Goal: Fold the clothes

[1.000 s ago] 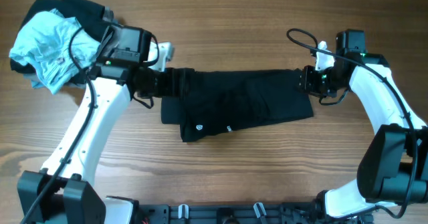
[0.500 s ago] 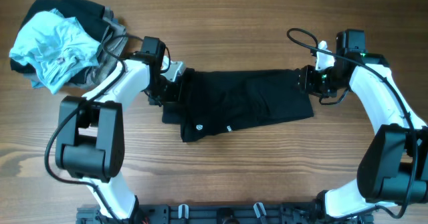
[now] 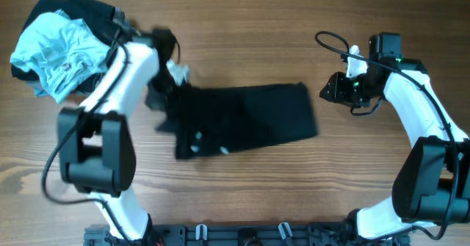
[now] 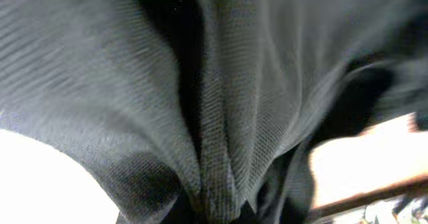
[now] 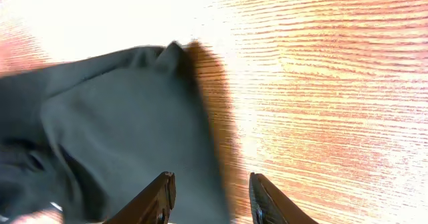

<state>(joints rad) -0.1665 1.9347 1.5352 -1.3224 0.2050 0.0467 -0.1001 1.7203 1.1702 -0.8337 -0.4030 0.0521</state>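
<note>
The black shirt (image 3: pixel 250 117) lies as a folded, slightly skewed band across the middle of the table, its small white label (image 3: pixel 197 136) near the left front. My left gripper (image 3: pixel 170 92) is at the shirt's left end. In the left wrist view black fabric (image 4: pixel 221 103) fills the frame and bunches to a pinch at the bottom centre, hiding the fingers. It is shut on the shirt. My right gripper (image 3: pixel 327 93) stands open just right of the shirt's right edge. In the right wrist view the shirt's corner (image 5: pixel 114 124) lies under the left finger (image 5: pixel 160 197), nothing gripped.
A heap of other clothes sits at the table's far left corner: a light blue garment (image 3: pixel 55 51) on top of dark fabric (image 3: pixel 92 11). Bare wooden table (image 3: pixel 294 194) stretches along the front and to the right of the shirt.
The left gripper has shut on the shirt's left end. The whole shirt has slid left and slightly forward, so its right edge has left the right gripper. The right arm has stayed put.
</note>
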